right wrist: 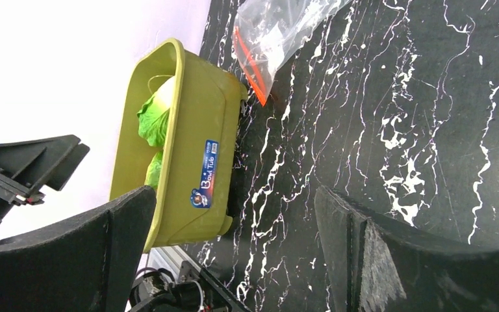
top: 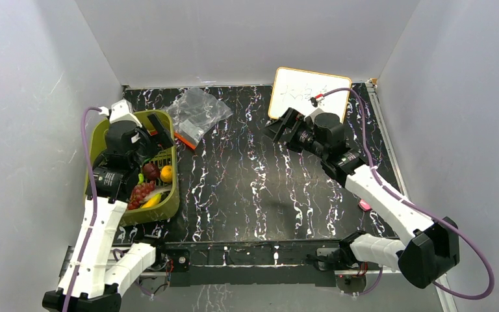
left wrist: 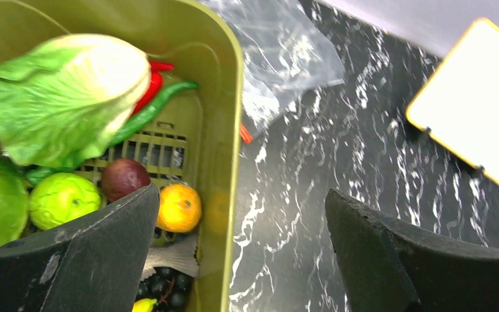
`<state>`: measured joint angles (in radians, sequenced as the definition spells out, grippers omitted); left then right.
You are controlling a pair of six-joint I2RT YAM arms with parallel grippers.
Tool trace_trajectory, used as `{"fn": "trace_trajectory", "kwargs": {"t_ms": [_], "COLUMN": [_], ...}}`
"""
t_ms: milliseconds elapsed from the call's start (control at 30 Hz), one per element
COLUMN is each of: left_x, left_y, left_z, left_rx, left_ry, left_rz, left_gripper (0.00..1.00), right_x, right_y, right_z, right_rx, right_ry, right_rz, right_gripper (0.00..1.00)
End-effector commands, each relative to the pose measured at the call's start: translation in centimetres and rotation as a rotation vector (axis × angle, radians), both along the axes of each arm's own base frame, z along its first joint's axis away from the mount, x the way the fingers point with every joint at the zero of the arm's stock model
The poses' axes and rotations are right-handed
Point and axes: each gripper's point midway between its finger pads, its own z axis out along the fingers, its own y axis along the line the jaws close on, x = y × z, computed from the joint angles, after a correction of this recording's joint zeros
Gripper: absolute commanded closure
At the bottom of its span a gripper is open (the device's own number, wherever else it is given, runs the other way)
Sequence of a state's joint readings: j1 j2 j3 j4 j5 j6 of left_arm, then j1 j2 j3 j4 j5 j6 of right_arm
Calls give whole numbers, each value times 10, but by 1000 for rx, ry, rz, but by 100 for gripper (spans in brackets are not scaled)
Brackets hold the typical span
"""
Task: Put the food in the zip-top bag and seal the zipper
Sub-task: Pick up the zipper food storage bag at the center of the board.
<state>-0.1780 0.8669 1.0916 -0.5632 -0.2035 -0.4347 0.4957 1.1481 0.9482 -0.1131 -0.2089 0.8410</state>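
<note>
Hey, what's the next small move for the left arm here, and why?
Probably nudge the left gripper inward over the basket and lower it around the orange. Its jaws stand open and empty across the basket's rim, the orange lies just inside that rim, and the zip-top bag on the table looks empty.

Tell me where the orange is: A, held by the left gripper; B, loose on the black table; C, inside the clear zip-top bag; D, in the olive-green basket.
D: the orange lies in the olive-green basket beside a dark red fruit, the zip-top bag lying outside it.
</note>
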Motion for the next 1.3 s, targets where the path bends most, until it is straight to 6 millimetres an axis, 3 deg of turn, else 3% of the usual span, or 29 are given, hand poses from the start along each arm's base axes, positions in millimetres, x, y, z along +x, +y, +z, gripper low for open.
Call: {"fn": "trace_trajectory", "kwargs": {"t_ms": [0,133,267,433,567,967,1133,1267], "left_x": [4,5,-2,-14,-24,-38,-42,-43], "left_y": [34,24,15,-4,-6,-14,-21,-22], "left_z": [28,22,15,6,3,15,20,20], "left_rx": [53,76,80,76,70,69,34,11], "left_ry": [-76,-50,-25,-34,-42,-70,-88,-98], "left_rz": [189,108,31,-114,-139,-209,-236,-228], "left_gripper": [2,2,2,3,3,3,3,4], "right_x": [9,24,41,62,76,131,149,159], "right_y": [8,13,31,69,102,200,222,232], "right_z": [17,5,-6,-41,-63,-121,-159,-174], "right_rx": [93,160,229,271,296,335,322,325], "right_ry": [-44,29,63,147,170,208,254,257], "right_rz": [-15,-72,-111,-136,-125,-135,-170,-190], "right_gripper": [9,14,25,46,61,59,56,58]}}
